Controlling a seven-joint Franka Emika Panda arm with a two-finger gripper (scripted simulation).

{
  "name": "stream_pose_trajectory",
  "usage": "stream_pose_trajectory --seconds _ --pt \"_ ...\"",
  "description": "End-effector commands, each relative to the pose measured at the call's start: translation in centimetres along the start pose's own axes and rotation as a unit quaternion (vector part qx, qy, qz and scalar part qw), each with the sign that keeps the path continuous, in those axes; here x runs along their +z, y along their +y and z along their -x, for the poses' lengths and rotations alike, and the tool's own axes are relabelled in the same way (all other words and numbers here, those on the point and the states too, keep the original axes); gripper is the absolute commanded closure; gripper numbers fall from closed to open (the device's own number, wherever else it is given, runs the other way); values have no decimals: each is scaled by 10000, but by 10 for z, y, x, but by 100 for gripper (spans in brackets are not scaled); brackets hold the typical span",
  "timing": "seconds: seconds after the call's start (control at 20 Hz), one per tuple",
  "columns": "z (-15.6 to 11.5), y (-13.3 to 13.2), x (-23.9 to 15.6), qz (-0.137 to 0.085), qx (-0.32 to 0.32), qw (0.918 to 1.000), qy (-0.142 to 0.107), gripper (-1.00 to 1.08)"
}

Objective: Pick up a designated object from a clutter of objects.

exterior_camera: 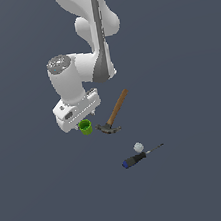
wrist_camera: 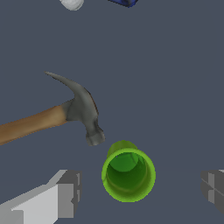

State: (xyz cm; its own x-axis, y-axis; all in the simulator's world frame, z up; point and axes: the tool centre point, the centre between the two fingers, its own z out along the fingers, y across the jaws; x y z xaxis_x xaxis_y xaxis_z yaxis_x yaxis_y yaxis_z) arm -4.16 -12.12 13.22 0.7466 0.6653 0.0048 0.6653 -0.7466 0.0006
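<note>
- The wooden-handled hammer with a dark metal head (wrist_camera: 83, 111) lies just beside the small bright green cylindrical cup (wrist_camera: 128, 174); the small white ball (exterior_camera: 138, 147) and blue-and-black-handled screwdriver (exterior_camera: 140, 156) lie well apart.
- The white gripper (wrist_camera: 140, 192) hangs over the upright cup — fingers (wrist_camera: 68, 192) spread wide, either side, apart from it.

Sim render, no real room: flat, featureless dark grey-blue ground (exterior_camera: 206, 188), no walls or furniture. Only a white arm (exterior_camera: 87, 30) over a few props.
</note>
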Motion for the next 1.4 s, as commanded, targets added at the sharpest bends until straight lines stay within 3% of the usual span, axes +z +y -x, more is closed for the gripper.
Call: stream_pose_trajectory --seconds 0.0,0.55,1.0,1.35 --pt "8 0 11 1 -212 9998 -4 -92" --pt "27 0 37 -4 -719 9974 -22 -92" --pt "29 0 44 -7 -740 9973 -25 -92" --pt "30 -1 72 -5 -749 9972 -25 -92"
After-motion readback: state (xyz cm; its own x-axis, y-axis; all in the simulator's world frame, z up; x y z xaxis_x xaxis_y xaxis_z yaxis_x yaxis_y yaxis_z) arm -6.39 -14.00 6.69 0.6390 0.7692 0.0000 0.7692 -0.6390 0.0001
